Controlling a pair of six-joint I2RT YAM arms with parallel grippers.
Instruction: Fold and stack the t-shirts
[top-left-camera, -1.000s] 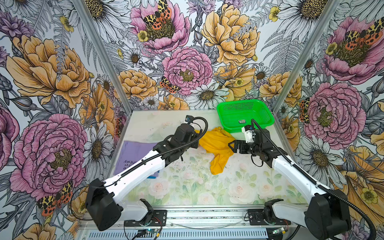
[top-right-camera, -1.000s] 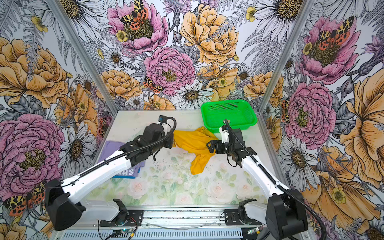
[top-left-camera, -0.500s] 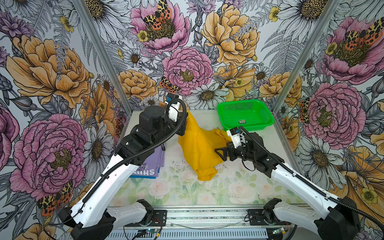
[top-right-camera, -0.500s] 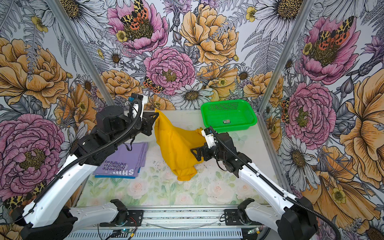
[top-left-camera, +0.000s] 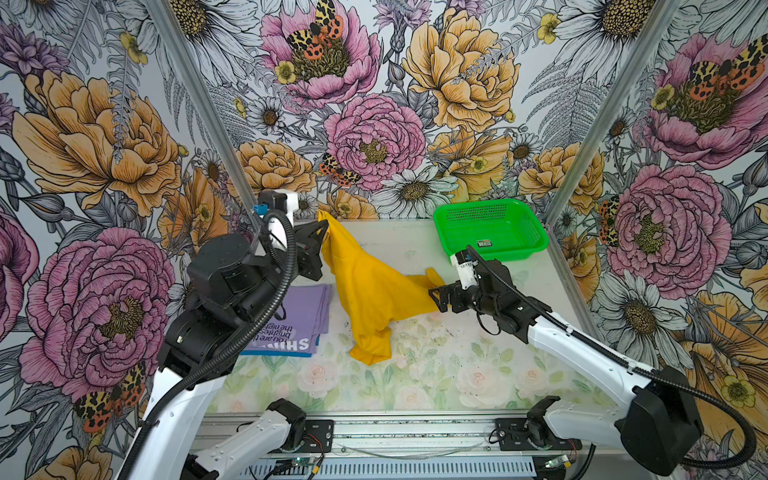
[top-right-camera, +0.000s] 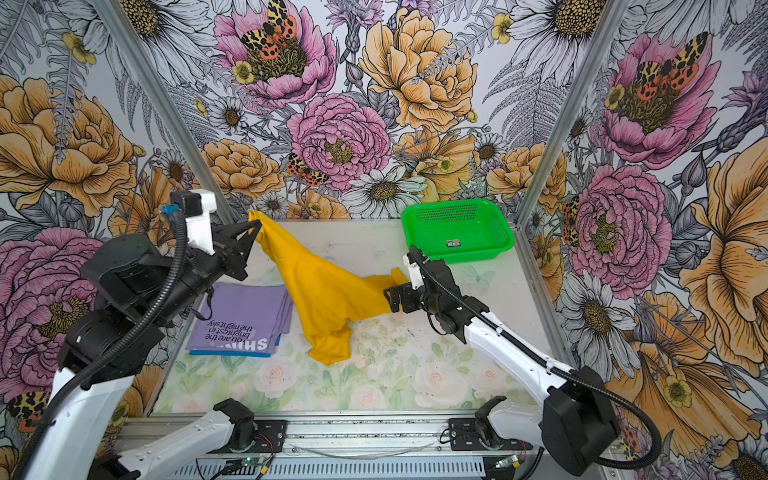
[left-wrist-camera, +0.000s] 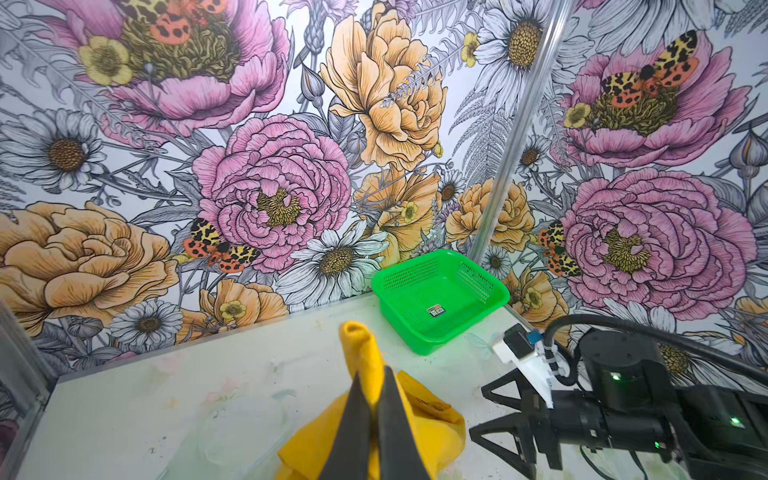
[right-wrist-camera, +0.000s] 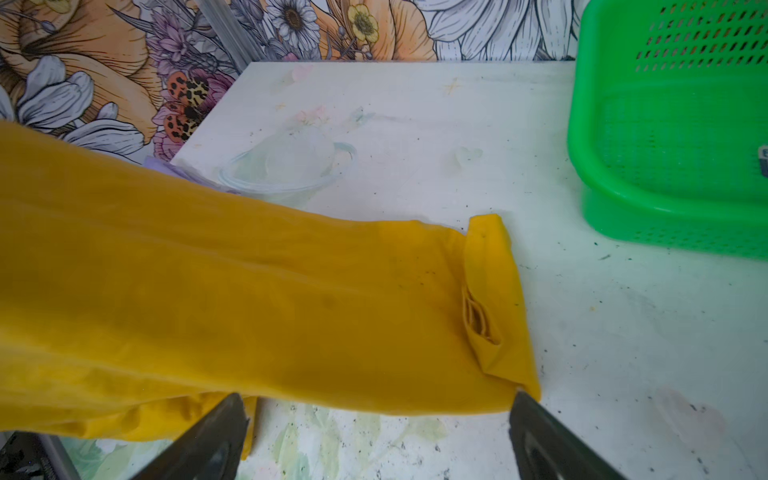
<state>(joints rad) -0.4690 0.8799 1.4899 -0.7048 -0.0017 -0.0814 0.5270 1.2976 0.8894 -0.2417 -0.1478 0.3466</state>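
The mustard-yellow t-shirt (top-left-camera: 374, 291) is being opened out for folding. Its low end lies bunched on the table (top-left-camera: 457, 374), just beside the folded lavender t-shirt (top-left-camera: 299, 316). The right gripper (top-left-camera: 436, 297) has its jaws wide apart at the shirt's trailing edge, gripping nothing. Farther back, the left gripper (top-left-camera: 323, 227), jaws clamped on a corner, holds it raised. Next, I judge, the right must close on that edge so both can spread the shirt flat.
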